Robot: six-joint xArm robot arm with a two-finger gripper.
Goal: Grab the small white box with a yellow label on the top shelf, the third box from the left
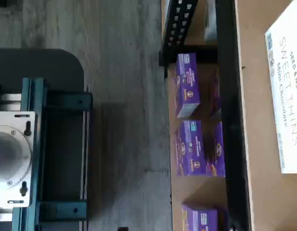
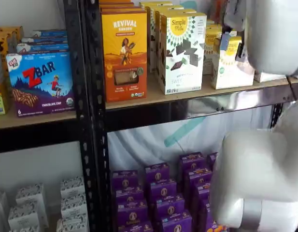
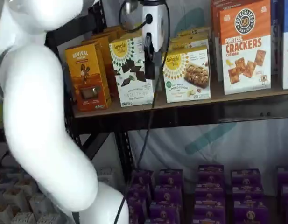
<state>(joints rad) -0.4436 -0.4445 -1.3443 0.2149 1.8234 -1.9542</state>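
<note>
Small white box [image 3: 186, 74], Simple Mills, round yellow label, "almond flour" readable, sits on the top shelf [image 3: 190, 114] just right of the taller Simple Mills Sweet Thins box [image 3: 131, 72]; orange Revival box [image 3: 87, 77] further left, Pretzel Crackers cheddar box [image 3: 244, 46] to the right. Gripper [image 3: 149, 58] hangs in front of the shelf between the two Simple Mills boxes; fingers seen as one dark shape, opening cannot be told, nothing held. Purple boxes [image 3: 209, 191] fill the lower shelf. ZBar box [image 2: 40, 82] in the neighbouring bay.
</note>
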